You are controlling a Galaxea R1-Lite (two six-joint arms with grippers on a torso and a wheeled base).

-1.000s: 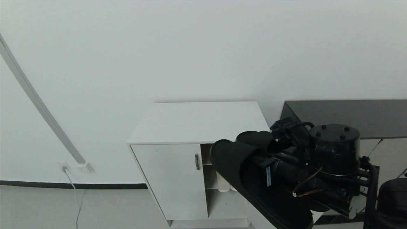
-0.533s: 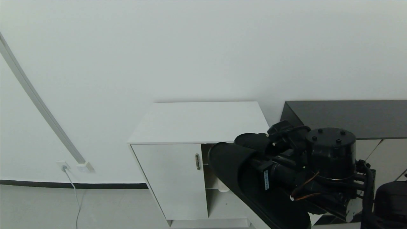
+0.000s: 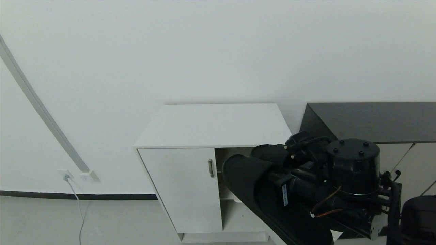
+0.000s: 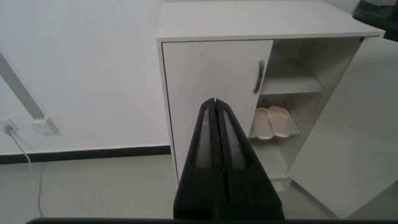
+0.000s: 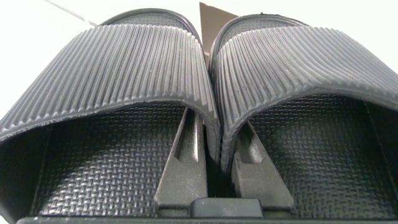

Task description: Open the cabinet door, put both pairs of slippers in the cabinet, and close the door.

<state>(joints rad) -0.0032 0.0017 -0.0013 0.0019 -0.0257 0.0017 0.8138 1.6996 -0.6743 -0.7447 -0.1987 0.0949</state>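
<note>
Black slippers (image 3: 250,175) sit up in front of the white cabinet (image 3: 213,126) in the head view, carried on the right arm just before the open right half; the left door (image 3: 180,187) is shut, and part of a shelf (image 3: 235,202) shows inside. Left wrist view: left gripper (image 4: 214,146) has its fingers pressed together with nothing in them, held low and well short of the cabinet; the right door (image 4: 357,124) is swung wide, and the white slippers (image 4: 273,122) lie side by side on a shelf inside. Right wrist view: right gripper (image 5: 217,165) pinches the two inner walls of the black slippers together, one finger inside each, so the pair hangs as one. My read: opening is done and the first pair is stowed. The black pair is lifted but not yet in. Left to do: push it through the opening onto a free shelf, let go, back out, then swing the right door shut.
</note>
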